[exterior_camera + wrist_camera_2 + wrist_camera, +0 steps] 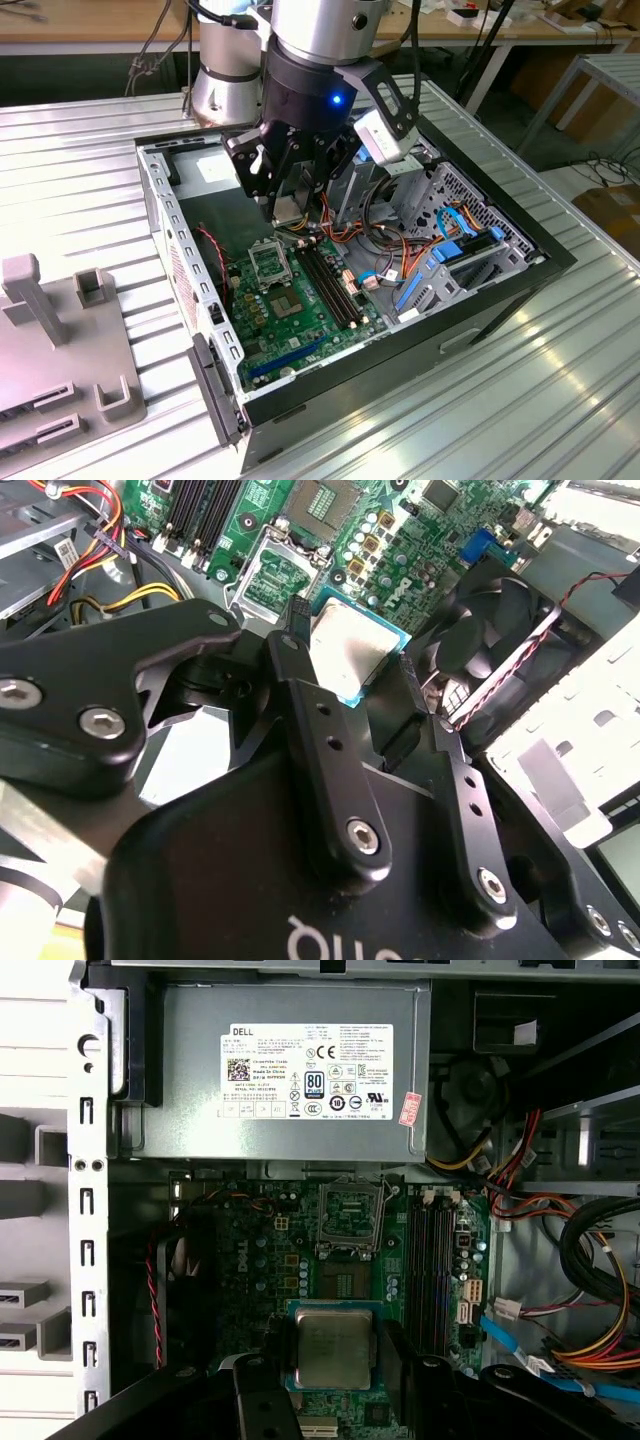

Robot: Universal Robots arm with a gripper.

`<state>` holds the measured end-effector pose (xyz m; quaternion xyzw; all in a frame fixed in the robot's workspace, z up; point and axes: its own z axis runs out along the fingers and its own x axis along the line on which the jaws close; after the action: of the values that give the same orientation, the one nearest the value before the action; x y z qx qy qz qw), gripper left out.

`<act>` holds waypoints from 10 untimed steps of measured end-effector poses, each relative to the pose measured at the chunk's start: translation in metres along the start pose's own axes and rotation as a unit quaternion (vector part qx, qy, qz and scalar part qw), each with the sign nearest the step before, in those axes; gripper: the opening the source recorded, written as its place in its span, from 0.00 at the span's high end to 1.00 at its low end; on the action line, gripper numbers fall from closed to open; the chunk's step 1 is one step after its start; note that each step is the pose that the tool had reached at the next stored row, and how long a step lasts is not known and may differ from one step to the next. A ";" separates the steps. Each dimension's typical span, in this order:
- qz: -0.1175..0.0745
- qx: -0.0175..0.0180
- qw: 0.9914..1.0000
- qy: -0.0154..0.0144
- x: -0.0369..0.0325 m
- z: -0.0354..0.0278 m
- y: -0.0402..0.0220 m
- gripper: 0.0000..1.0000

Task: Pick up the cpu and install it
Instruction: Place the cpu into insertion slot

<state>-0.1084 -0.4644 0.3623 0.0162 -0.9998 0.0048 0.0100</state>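
step in hand: carry. the tool (350, 670) is clenched on the cpu (333, 1346), a finger on each of two opposite edges. it holds the chip flat above the motherboard (270, 1260) inside the case (450, 330), near the open socket (350, 1210). we judge that seating calls for squaring the chip to the socket. the case rests on a ribbed metal bench (560, 400). a grey fixture (60, 350) lies at the exterior view's left, and desks (100, 20) stand far behind.

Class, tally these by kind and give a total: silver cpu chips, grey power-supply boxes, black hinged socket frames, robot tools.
cpu: 1
power-supply box: 1
socket frame: 1
tool: 1
Total: 4
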 end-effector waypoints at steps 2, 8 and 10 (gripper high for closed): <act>0.000 0.000 1.000 0.000 0.0000 0.0000 0.0000 0.53; 0.000 0.000 1.000 0.000 0.0000 0.0013 -0.0001 0.53; 0.000 0.000 1.000 0.000 0.0000 0.0035 -0.0007 0.53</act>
<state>-0.1084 -0.4652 0.3588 0.0162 -0.9998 0.0048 0.0100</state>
